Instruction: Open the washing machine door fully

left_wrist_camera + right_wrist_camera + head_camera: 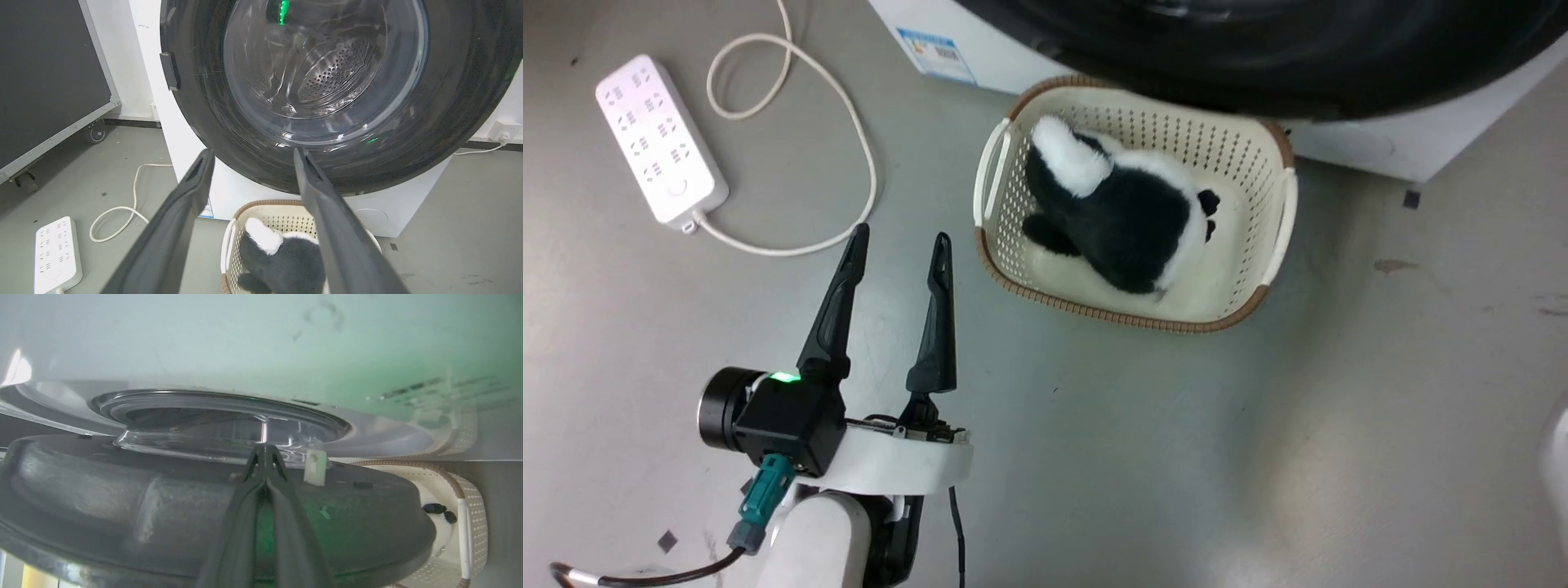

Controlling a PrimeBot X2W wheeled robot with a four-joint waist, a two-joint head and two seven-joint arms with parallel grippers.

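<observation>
The washing machine door is a glossy black disc with a clear glass bowl; through the glass I see the perforated drum. It stands ajar from the white washing machine. In the head view only the door's lower rim and the machine's base show. My left gripper hangs open over the floor, facing the door but well short of it. My right gripper is shut on nothing. It sits in the gap between the door's dark inner side and the machine front, with its tips at the glass bowl.
A cream basket holding a black-and-white plush toy stands on the floor right under the door. A white power strip and its looped cable lie to the left. A black wheeled case stands left of the machine.
</observation>
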